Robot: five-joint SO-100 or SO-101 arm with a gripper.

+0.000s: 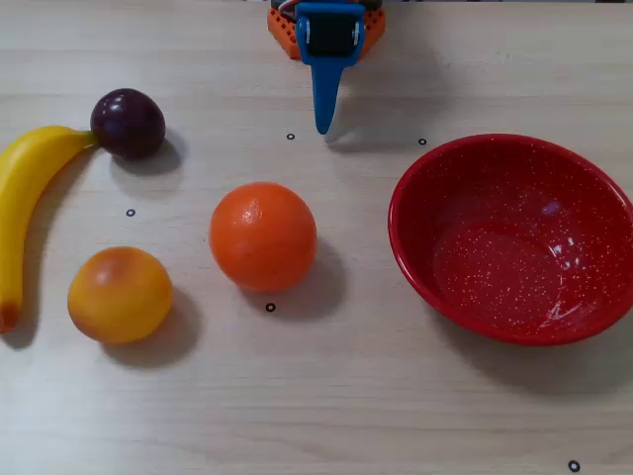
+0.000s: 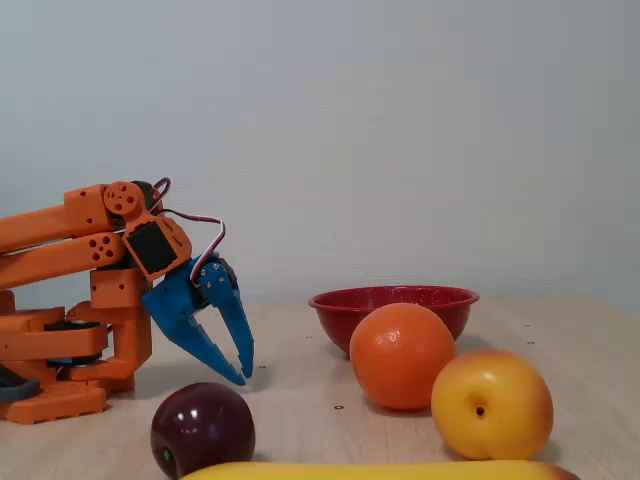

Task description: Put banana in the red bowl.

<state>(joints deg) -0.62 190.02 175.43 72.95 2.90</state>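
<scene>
1. Along the table's [image 1: 415, 416] left edge in the overhead view lies the banana [image 1: 25, 198], untouched.
2. Red bowl [image 1: 514, 237] sits by the right edge.
3. Gripper [image 2: 240, 372] hangs empty near the far edge, jaws narrowly parted.

A dark purple plum [image 1: 128, 123] sits at the far left of the overhead view on the pale wooden table [image 1: 326, 416]. An orange ball [image 1: 263, 236] rests near the middle of that view, and a yellow-orange fruit [image 1: 120, 294] (blushed red on part of its skin) lies to its left and a little nearer, the two apart. In the fixed view the plum [image 2: 202, 429] is low at the left, with the orange ball [image 2: 402, 356] and the yellow-orange fruit [image 2: 491, 404] to the right.
</scene>
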